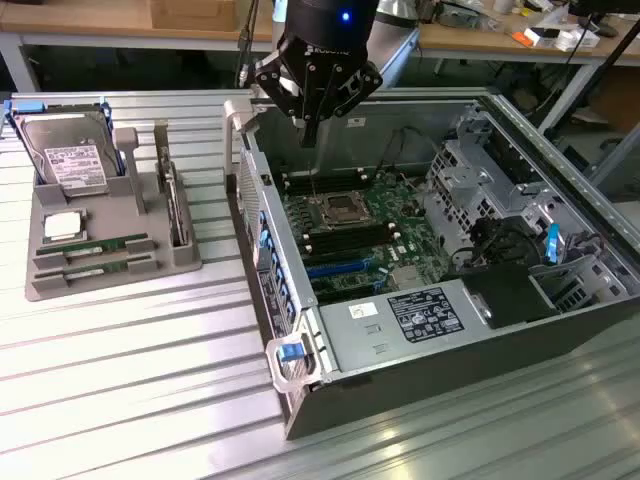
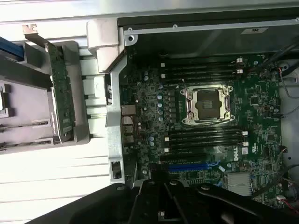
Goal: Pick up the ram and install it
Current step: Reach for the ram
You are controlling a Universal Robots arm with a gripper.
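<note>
Pickup not begun: black gripper (image 1: 310,128), fingers shut, hovers over green motherboard (image 1: 296,214); thin green ram stick (image 2: 60,93), left in grey tray (image 1: 60,286), needs edgewise pinch.

Slim green ram (image 1: 104,243) on edge in grey tray (image 1: 60,287) slot, beside twin stick (image 1: 98,263).

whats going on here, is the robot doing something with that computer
A robot arm's gripper hangs over the open computer case, above the motherboard and close to the CPU socket. Both ram sticks lie in the gray tray at the exterior view's left, away from the gripper. The black memory slots beside the socket look unfilled, so no ram has been installed yet.
</note>
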